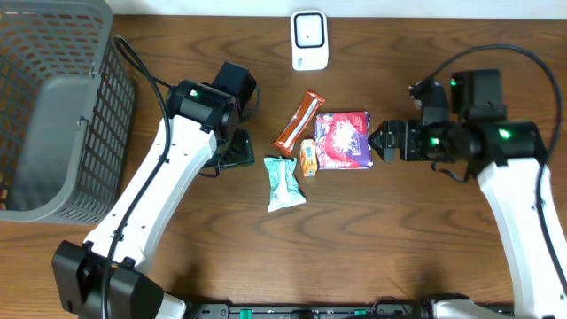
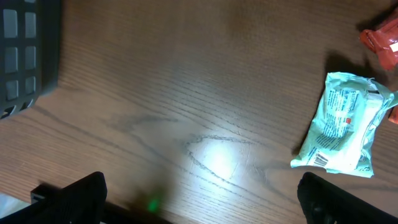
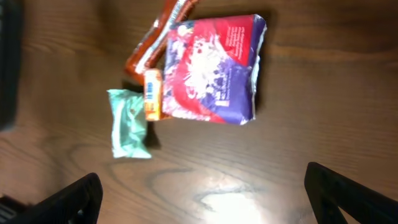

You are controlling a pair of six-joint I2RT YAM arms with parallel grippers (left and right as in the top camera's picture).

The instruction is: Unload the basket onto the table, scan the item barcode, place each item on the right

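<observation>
The brown wooden bench (image 1: 399,257) shows darker wavy grain. The grey plastic mesh basket (image 1: 111,133) is one even grey, gridded with small square holes. The small white rounded scanner (image 1: 310,40) has a black-framed pale window. The square foil packet (image 1: 342,140) is red and purple with a white splash print. The long bar wrapper (image 1: 299,121) is orange-red. The little orange box (image 1: 308,158) carries a blue-and-white mark. The crinkled mint-green pouch (image 1: 284,182) bears white panels, a red spot and black barcode stripes. The left arm (image 1: 155,190) and right arm (image 1: 523,221) are white with black joints.
</observation>
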